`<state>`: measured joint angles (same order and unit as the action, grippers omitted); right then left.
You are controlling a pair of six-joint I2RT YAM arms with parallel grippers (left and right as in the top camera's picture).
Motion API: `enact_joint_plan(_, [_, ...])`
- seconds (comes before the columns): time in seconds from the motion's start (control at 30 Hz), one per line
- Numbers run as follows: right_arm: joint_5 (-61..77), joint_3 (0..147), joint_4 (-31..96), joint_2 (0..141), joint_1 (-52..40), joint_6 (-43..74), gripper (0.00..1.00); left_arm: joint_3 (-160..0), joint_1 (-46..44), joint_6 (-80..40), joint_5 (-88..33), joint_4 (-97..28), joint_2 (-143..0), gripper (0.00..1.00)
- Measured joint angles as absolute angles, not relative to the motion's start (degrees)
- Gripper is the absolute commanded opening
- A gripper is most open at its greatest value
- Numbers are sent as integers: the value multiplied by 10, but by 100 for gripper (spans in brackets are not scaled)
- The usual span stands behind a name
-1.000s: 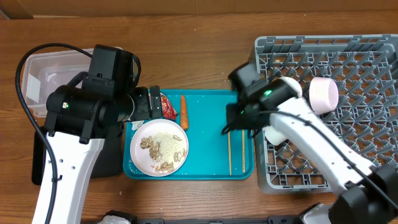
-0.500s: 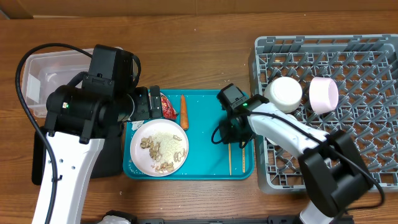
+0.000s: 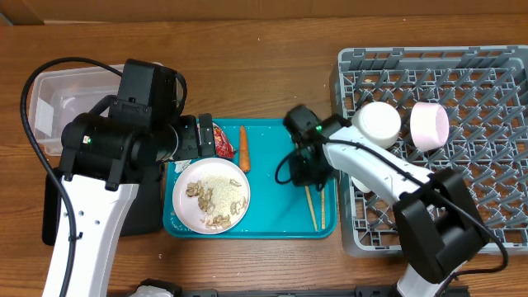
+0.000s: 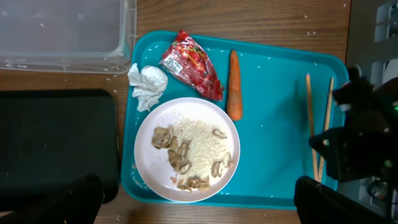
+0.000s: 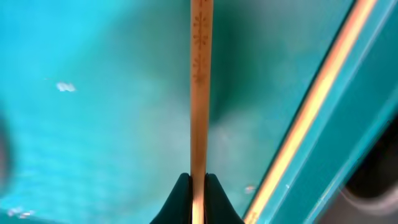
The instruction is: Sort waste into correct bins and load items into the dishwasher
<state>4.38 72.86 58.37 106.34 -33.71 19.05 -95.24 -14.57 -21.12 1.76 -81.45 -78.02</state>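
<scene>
Clear tub [image 3: 51, 97] at ten o'clock, left gripper [image 4: 196, 186] with jaws wide apart over plate [image 4: 148, 176] on teal tray [image 4: 273, 124], wrapper [image 4: 191, 65] and carrot [image 4: 234, 84] at plate's twelve, right gripper [image 5: 198, 180] clamped on chopstick [image 5: 200, 93] at tray's three, rack [image 3: 487, 190] far right.

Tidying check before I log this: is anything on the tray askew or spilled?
One chopstick lies slanted, out of line with the other chopstick, and is pinched in the right gripper. A few stray white grains dot the teal tray.
</scene>
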Motion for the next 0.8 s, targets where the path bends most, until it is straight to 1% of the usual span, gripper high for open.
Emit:
enact_joint_plan(0.23, [23, 825, 602, 971, -330, 191, 4, -952, -146, -211, 18, -814, -780, 100])
enact_joint_plan(0.37, [-25, 840, 613, 913, -293, 183, 4, -952, -146, -211, 18, -814, -780, 100])
enact_joint_plan(0.47, [-56, 841, 618, 907, -253, 162, 4, -952, -146, -211, 18, -814, -780, 100])
enact_joint_plan(0.7, [-84, 820, 606, 943, -178, 117, 4, -952, -146, -211, 18, -814, -780, 100])
enact_joint_plan(0.73, [-86, 816, 607, 950, -172, 112, 7, -952, -146, -211, 18, -814, -780, 100])
enact_joint_plan(0.8, [-90, 809, 606, 971, -164, 103, 24, -952, -146, -211, 18, -814, -780, 100])
